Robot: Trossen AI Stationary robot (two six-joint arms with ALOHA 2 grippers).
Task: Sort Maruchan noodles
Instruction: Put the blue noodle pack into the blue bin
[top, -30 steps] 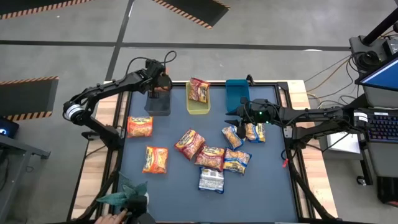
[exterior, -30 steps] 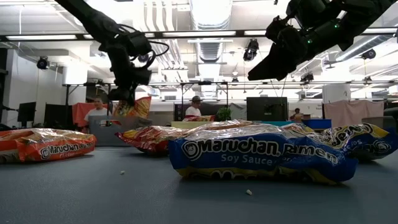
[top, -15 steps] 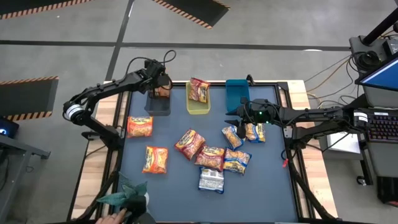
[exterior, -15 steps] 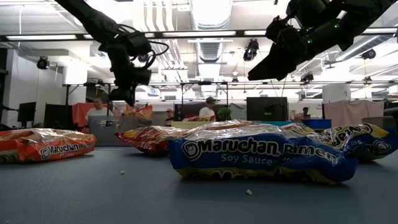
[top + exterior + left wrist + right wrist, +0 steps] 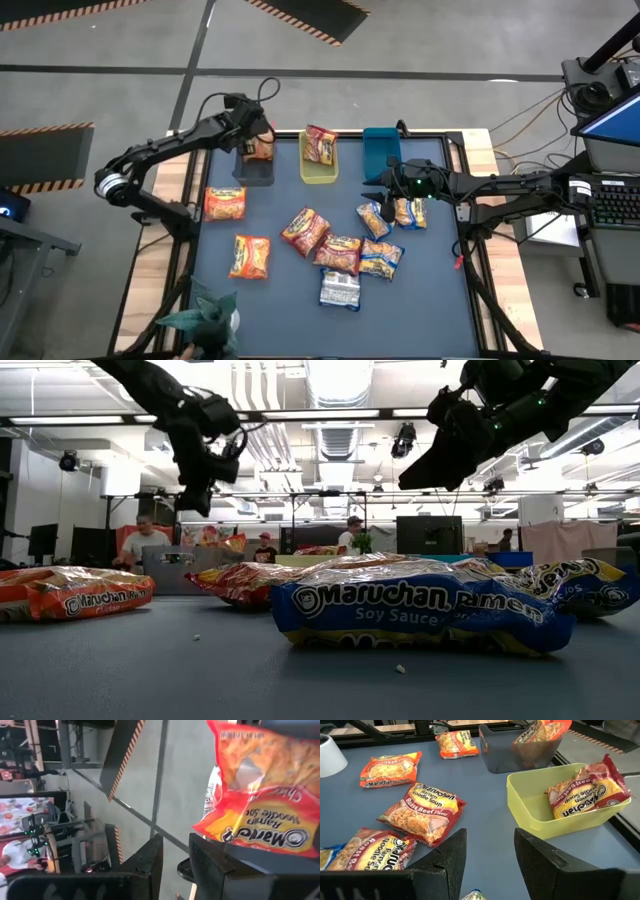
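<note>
Packets lie across the table [image 5: 300, 300]: two orange ones [image 5: 225, 203] on the left, a mixed cluster [image 5: 340, 255] mid-table. The left gripper [image 5: 243, 140] hangs above the grey bin [image 5: 254, 172], fingers apart and empty, an orange packet [image 5: 259, 147] resting in that bin. A red packet [image 5: 321, 145] sits in the yellow bin [image 5: 318, 174]. The right gripper [image 5: 385, 183], open, hovers beside the blue bin [image 5: 380, 150].

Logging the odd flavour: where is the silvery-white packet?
In the high view the silvery-white packet lies on the table's near middle, nearest the camera-bottom edge, just below a red packet and a blue-and-yellow packet.
</note>
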